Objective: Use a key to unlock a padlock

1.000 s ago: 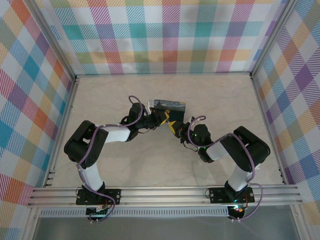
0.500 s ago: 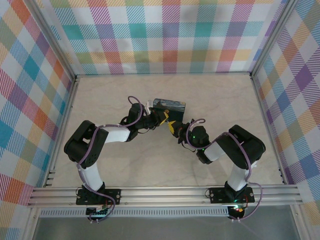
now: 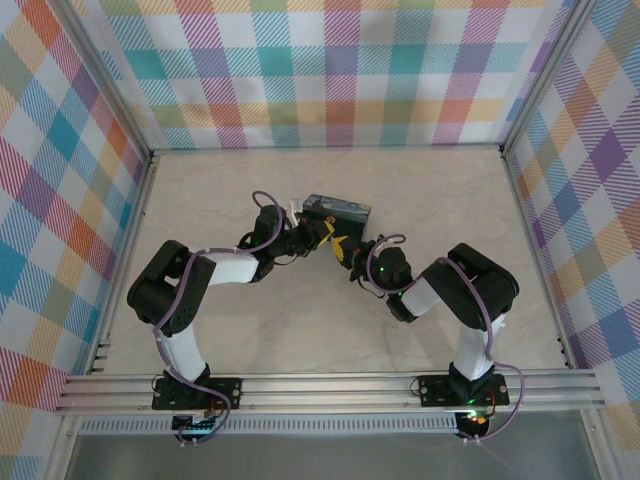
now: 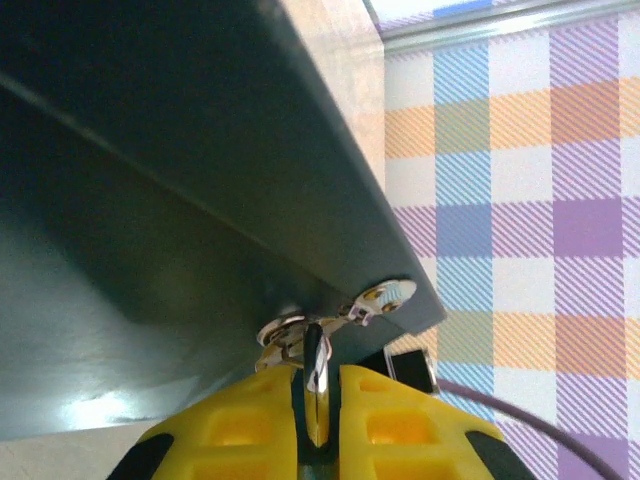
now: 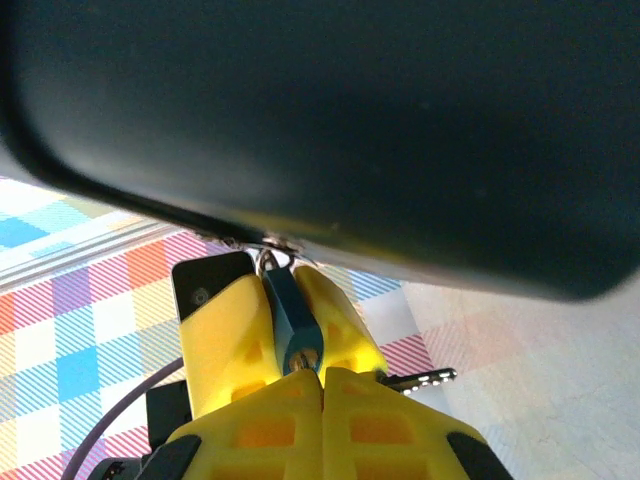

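A small blue padlock (image 5: 293, 312) hangs from the hasp of a dark blue box (image 3: 338, 209), its silver shackle (image 4: 318, 375) running up to the box's edge. My left gripper (image 4: 318, 400) is shut on the padlock, one yellow finger (image 5: 225, 340) on each side of it. My right gripper (image 5: 322, 378) is shut, with its tips pressed together right at the padlock's keyhole end. A thin silver key (image 5: 425, 378) sticks out sideways beside those tips, apart from the hasp. Whether anything grips it I cannot tell. Both grippers meet at the box's near side (image 3: 338, 247).
The box's near wall (image 4: 150, 200) and underside (image 5: 350, 120) loom close over both wrists. Pale tabletop (image 3: 300, 330) lies between the arms and the near rail (image 3: 330, 385). Plaid walls (image 3: 340, 70) close in the back and sides.
My right arm has turned a little, its fingertips staying close to the padlock. The box has shifted slightly left. The left arm has hardly moved.
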